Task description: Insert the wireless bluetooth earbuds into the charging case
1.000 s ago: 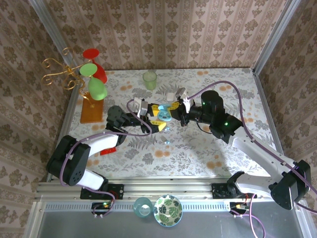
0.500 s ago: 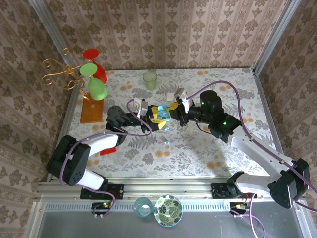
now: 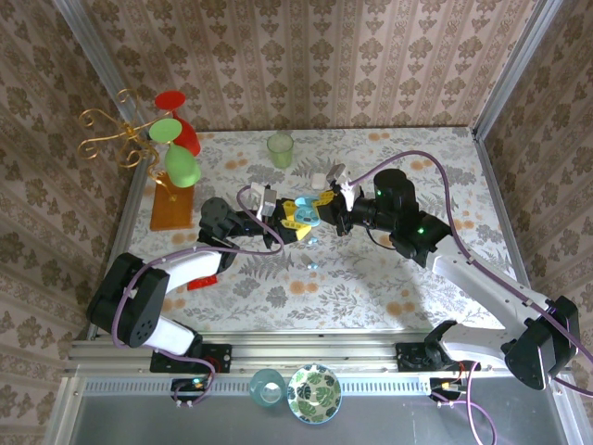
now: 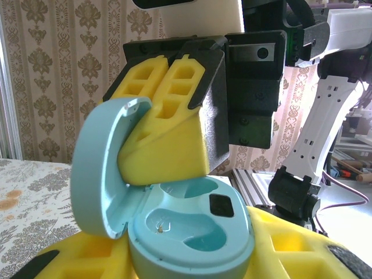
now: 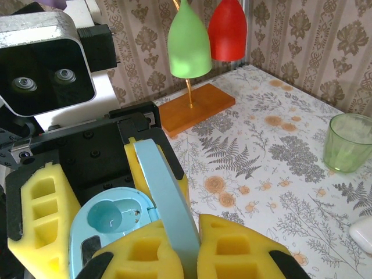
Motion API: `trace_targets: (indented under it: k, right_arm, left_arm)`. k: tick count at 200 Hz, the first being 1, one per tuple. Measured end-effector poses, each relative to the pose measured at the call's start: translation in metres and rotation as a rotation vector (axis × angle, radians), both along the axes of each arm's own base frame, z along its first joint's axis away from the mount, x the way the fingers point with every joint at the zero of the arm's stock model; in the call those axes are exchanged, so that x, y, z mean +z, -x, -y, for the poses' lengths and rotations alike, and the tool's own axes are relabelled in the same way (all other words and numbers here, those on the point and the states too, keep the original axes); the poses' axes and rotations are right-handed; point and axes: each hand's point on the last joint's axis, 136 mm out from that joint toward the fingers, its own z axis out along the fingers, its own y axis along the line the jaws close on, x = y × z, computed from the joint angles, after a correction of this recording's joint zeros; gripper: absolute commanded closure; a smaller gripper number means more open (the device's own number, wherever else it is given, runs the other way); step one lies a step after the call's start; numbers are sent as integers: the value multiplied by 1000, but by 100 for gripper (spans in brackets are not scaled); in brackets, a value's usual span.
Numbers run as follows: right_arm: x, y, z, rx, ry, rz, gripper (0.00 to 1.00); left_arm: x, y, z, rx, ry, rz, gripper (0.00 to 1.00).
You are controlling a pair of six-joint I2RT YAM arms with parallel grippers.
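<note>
Charging case (image 4: 192,232), light blue, lid (image 5: 165,197) open, is held between the two grippers. The left gripper (image 4: 189,256), its arm reaching in low from the left, clamps the case's base between yellow pads. The right gripper (image 5: 183,226), its arm stretched in from the right, pinches the raised lid, jaws nearly together. A tiny light blue earbud (image 3: 313,264) lies on the table (image 3: 371,278) nearby, apart from both grippers.

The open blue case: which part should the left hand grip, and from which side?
Probably the rounded base, pinched across its flanks, coming in level from the left. The lid stands up, clamped in the right hand, and the sockets must stay uncovered.
</note>
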Motion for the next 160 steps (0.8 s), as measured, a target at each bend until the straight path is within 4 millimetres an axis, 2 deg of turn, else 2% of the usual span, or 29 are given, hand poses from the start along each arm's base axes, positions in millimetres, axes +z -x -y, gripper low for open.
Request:
trace_targets:
  k: [62,84,103,131,160]
  right_arm:
    - [7,-1,1,-22,-42,-21,42]
    - [17,3,6,-35,-66,-3,31]
    - [26,10,12,-51,-97,10,26]
    - [31,14,27,-119,-147,15,24]
    - [20,6,49,-262,-204,-41,25]
  left_arm:
    - [1,-13,-5,55,8,1,74]
    - [-1,-19,-8,87,9,-4,74]
    - [-6,-25,-12,125,8,-11,74]
    - [-12,-38,-19,194,8,-17,74]
    - [-19,-47,-25,255,5,-24,74]
